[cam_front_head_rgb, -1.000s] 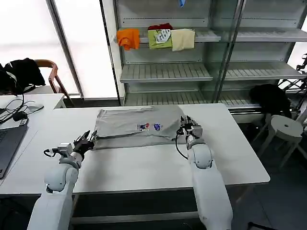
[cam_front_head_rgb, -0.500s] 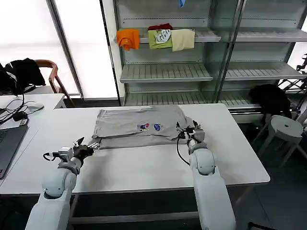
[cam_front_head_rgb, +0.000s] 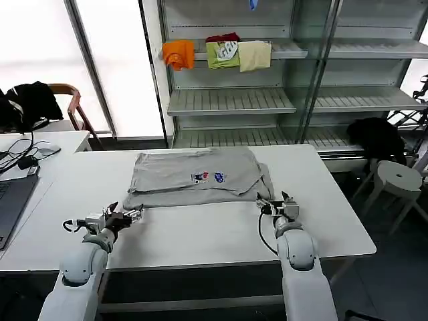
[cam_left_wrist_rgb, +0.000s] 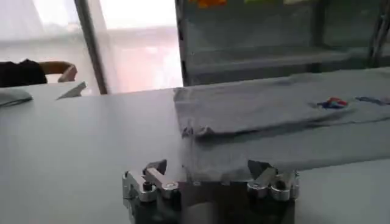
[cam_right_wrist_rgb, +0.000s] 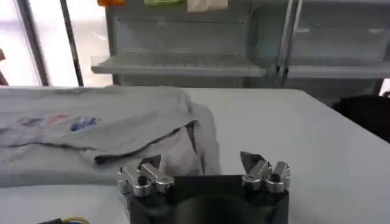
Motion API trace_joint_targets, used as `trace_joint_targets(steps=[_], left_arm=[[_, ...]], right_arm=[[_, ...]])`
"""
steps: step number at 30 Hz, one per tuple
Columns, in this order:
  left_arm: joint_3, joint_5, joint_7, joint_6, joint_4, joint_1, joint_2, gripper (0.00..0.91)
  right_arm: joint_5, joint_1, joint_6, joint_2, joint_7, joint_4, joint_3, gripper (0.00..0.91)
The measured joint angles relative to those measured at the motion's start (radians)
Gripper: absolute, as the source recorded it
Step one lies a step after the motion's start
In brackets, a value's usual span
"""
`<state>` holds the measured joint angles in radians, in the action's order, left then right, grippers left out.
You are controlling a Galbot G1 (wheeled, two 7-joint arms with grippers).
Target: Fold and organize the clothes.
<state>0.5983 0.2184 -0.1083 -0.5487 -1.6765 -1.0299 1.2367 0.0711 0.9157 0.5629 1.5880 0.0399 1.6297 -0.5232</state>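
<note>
Nearest me, both grippers sit low over the table, jaws spread and holding nothing: the left gripper just off the T-shirt's near left corner, the right gripper beside its right edge. The folded T-shirt lies flat mid-table. Shelves stand behind.

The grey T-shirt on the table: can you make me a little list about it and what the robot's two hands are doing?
shirt: grey T-shirt, partly folded, flat on the white table
print: small multicolour chest print, facing up
left gripper: left gripper, open, near the shirt's near left corner, holding nothing
right gripper: right gripper, open, just off the shirt's near right corner, holding nothing
shelf behind: orange, green and cream cloths
</note>
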Motion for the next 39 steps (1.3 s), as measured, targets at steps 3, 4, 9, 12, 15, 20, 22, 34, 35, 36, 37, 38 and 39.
trace_joint_targets(steps=[3,4,9,12,15,20,22,34,35,36,37,38,39], left_arm=[[0.0,-0.003,-0.005,-0.002,0.003,-0.002,-0.001,0.05],[0.0,-0.005,-0.005,-0.002,0.005,-0.003,-0.001,0.02],[-0.003,-0.015,-0.014,-0.004,0.014,0.0,0.004,0.01],[-0.005,-0.018,-0.019,-0.005,0.018,0.005,0.008,0.01],[-0.006,-0.019,-0.02,-0.006,0.022,0.009,0.011,0.0],[-0.009,-0.02,-0.021,-0.008,0.028,0.015,0.014,0.0],[-0.01,-0.02,-0.02,-0.008,0.031,0.018,0.015,0.0],[-0.012,-0.023,-0.009,0.023,0.034,0.023,0.017,0.0],[-0.01,-0.021,-0.009,0.024,0.031,0.02,0.017,0.0],[-0.008,-0.019,-0.01,0.026,0.027,0.017,0.017,0.0],[-0.006,-0.017,-0.01,0.027,0.023,0.014,0.016,0.0],[-0.004,-0.014,-0.01,0.028,0.018,0.011,0.014,0.0],[-0.002,-0.011,-0.011,0.028,0.012,0.006,0.011,0.0]], right_arm=[[0.002,-0.001,0.003,0.0,0.004,-0.007,0.003,0.0],[0.004,-0.002,0.003,-0.001,0.006,-0.008,0.004,0.0],[0.005,-0.006,0.005,-0.005,0.008,-0.016,0.007,0.0],[0.005,-0.01,0.005,-0.006,0.008,-0.021,0.009,0.0],[0.006,-0.01,0.005,-0.006,0.009,-0.023,0.011,0.0],[0.005,-0.01,-0.003,-0.008,0.015,-0.023,0.012,0.0],[0.004,-0.009,-0.006,-0.01,0.015,-0.02,0.013,0.0],[-0.041,0.02,-0.01,-0.023,0.007,0.034,0.026,0.0],[-0.049,0.027,-0.007,-0.024,0.005,0.046,0.026,0.0],[-0.056,0.034,-0.005,-0.026,0.003,0.058,0.027,0.0],[-0.061,0.043,-0.003,-0.027,0.0,0.072,0.029,0.0],[-0.066,0.053,-0.001,-0.029,-0.002,0.085,0.03,0.0],[-0.07,0.064,0.001,-0.03,-0.006,0.101,0.031,0.0]])
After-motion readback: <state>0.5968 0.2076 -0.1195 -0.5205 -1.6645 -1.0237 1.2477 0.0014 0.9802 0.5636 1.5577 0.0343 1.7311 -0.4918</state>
